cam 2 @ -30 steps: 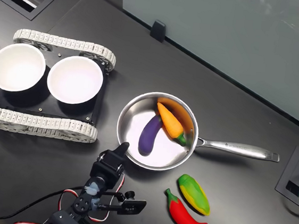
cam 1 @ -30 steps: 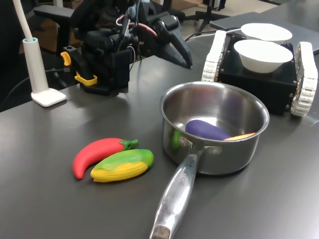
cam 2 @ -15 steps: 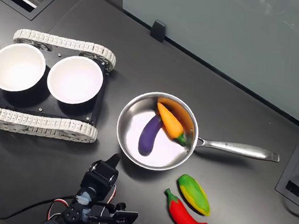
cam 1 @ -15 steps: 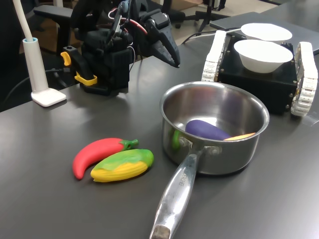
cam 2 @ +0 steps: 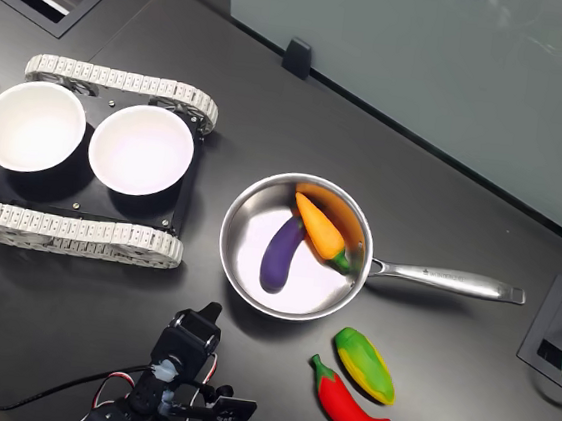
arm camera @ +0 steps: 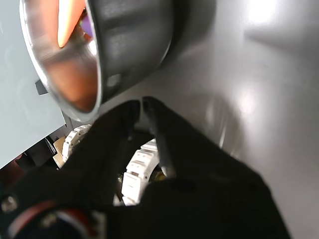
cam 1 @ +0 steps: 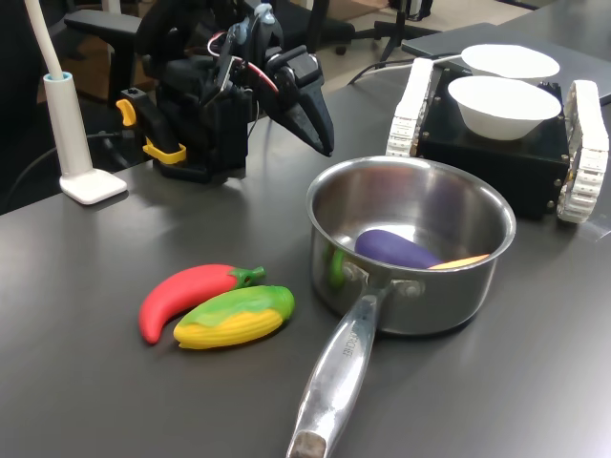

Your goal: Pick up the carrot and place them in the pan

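Count: one pan (cam 2: 295, 247), one carrot (cam 2: 319, 227), one purple eggplant (cam 2: 279, 254), one red chili (cam 2: 349, 409), one corn (cam 2: 365, 363), two white bowls (cam 2: 141, 150). Pan holds two items: carrot and eggplant, side by side. Chili and corn lie touching on the table (cam 2: 466, 361) beside the pan handle. Bowls sit empty on a tracked black base (cam 2: 74, 214). Gripper (cam 1: 322, 143) clenched, holding nothing, off the pan rim
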Controlling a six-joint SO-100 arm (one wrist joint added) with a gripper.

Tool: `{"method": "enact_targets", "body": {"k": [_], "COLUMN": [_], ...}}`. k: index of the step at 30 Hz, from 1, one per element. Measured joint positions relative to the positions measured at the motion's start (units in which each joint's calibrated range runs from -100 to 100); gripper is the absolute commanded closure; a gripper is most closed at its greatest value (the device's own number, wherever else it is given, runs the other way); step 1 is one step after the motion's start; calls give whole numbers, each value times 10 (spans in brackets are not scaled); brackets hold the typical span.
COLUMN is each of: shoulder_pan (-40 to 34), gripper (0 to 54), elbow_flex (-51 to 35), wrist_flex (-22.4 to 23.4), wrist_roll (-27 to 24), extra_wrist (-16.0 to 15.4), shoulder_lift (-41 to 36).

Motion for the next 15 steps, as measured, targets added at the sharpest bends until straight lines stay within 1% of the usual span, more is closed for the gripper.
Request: {"method": "enact_targets", "body": {"k": [15], "shoulder_pan": [-3], "gripper": [534], "elbow_flex": [49], "wrist_flex": [0], "wrist_roll": [0], "extra_wrist": [0], "shoulder_lift": [0]}}
